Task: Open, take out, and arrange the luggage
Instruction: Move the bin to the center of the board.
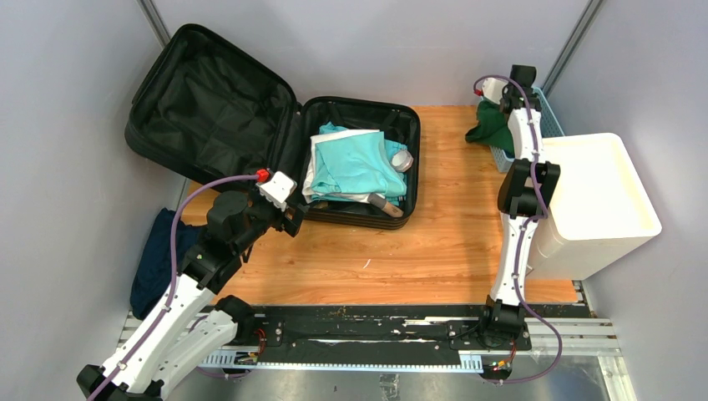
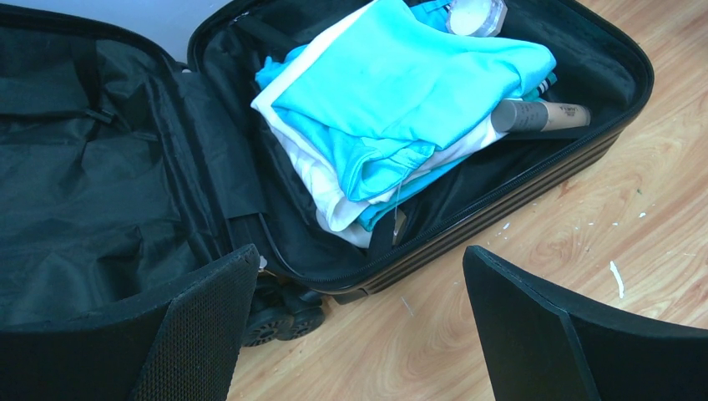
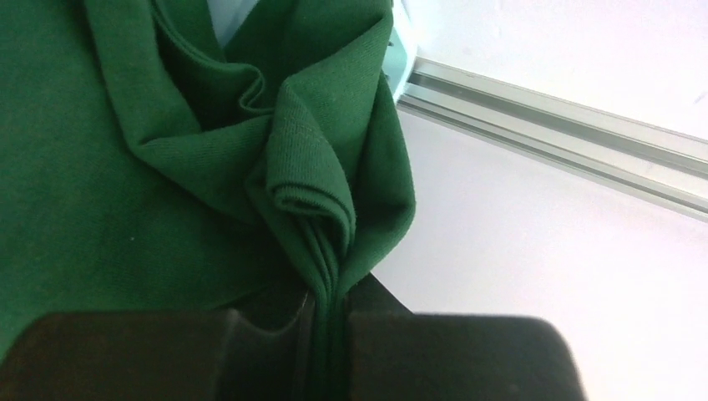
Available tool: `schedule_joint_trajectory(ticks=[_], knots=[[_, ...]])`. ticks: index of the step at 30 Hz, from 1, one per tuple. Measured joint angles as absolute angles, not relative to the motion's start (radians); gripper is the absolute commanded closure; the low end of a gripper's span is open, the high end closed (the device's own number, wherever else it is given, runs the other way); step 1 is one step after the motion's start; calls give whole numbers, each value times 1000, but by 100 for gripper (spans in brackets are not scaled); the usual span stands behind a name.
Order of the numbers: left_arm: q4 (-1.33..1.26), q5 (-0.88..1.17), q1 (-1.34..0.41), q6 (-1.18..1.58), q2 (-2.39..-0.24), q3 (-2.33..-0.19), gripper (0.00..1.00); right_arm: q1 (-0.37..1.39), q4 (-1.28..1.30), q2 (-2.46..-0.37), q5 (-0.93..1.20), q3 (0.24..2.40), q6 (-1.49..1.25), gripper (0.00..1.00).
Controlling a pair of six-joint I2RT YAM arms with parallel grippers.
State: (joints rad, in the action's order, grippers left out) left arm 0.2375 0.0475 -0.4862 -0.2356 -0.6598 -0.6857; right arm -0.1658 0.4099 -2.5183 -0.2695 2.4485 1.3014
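Note:
The black luggage (image 1: 209, 104) lies open at the back left, lid leaning on the wall. Its base (image 2: 584, 75) holds folded turquoise and white clothes (image 1: 355, 163), a round white jar (image 1: 402, 159) and a grey tube (image 2: 538, 114). My left gripper (image 1: 288, 219) is open and empty, just before the luggage's near left corner by its wheels (image 2: 280, 322). My right gripper (image 1: 501, 104) is shut on a green garment (image 3: 167, 167), held at the light-blue basket (image 1: 547, 113) at the back right.
A white drawer unit (image 1: 597, 200) stands at the right edge. A dark blue cloth (image 1: 159, 255) lies off the table's left side. Grey walls close in on left, back and right.

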Motion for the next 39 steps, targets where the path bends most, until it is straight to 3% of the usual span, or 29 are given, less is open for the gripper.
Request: schedule_joint_trajectory(ticks=[26,39], knots=[[238,47,-485,-236,-642,-686,0,-76,842,-2269,206,2141,1036,100],[238,47,-485,-236,-633,-686,0,-9,891,-2092,179,2192,977,100]])
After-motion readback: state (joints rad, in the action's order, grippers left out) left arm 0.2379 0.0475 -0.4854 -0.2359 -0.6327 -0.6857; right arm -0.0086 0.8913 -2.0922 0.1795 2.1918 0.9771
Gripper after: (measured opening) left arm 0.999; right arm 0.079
